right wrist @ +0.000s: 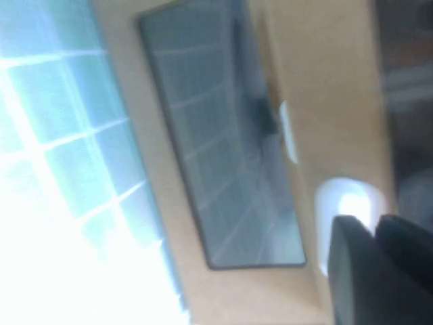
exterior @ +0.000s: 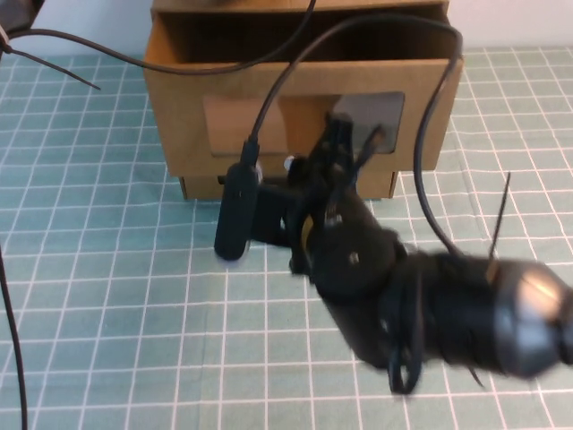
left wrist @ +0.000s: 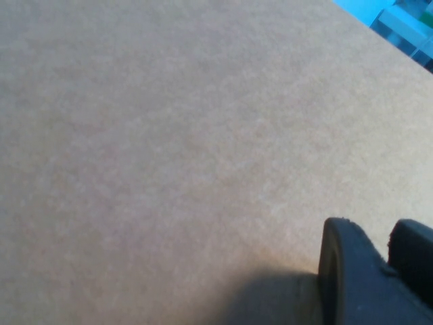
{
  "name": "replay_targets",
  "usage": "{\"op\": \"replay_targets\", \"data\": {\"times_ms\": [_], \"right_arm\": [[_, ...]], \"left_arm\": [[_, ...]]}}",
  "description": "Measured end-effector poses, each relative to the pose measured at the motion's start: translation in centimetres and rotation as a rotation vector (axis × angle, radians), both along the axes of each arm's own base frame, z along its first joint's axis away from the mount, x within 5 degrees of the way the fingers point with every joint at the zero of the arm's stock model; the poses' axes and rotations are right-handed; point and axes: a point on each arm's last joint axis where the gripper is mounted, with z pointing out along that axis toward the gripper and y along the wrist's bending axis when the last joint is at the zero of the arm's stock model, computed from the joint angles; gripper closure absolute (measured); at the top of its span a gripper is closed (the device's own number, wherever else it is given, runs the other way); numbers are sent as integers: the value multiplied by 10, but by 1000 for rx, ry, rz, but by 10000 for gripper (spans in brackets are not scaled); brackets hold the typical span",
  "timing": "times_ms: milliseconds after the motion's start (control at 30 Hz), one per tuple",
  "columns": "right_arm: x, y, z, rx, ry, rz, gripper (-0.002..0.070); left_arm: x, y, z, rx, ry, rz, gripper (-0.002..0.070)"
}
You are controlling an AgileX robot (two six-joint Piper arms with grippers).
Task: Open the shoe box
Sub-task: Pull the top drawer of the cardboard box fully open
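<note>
The brown cardboard shoe box (exterior: 224, 90) stands at the back of the mat, a dark hollow showing at its top and a narrower base (exterior: 201, 186) under it. Its front wall carries a clear window (exterior: 372, 112) (right wrist: 223, 149). My right gripper (exterior: 340, 125) (right wrist: 369, 223) reaches up to that wall beside the window. Its fingers are pressed together at the wall's edge by a white half-round notch (right wrist: 348, 196). My left gripper (left wrist: 389, 233) is outside the high view. It sits shut against a plain cardboard face (left wrist: 169, 135) with only a thin slit between its fingers.
A green grid mat (exterior: 89, 269) covers the table around the box. Black cables (exterior: 430, 134) loop from the right arm across the box front. Another cable (exterior: 13, 340) runs down the left edge. The right arm's bulky body (exterior: 430, 305) fills the near right.
</note>
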Motion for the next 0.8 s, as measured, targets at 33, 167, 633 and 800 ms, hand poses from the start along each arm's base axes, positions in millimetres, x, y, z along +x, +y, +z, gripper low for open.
{"op": "replay_targets", "data": {"times_ms": [33,167,633,800], "right_arm": [[-9,-1,1,17,19,-6,632],[-42,-7,10,63,52,-13,678],[-62,-20,13,75,16,-119,689],[-61,-22,16,85,-12,-146,688]], "left_arm": [[0,0,0,0,0,0,557],[0,0,0,2,1,-1,558],[-1,-1,1,-17,11,-2,557],[-1,-1,1,-26,17,0,557]]}}
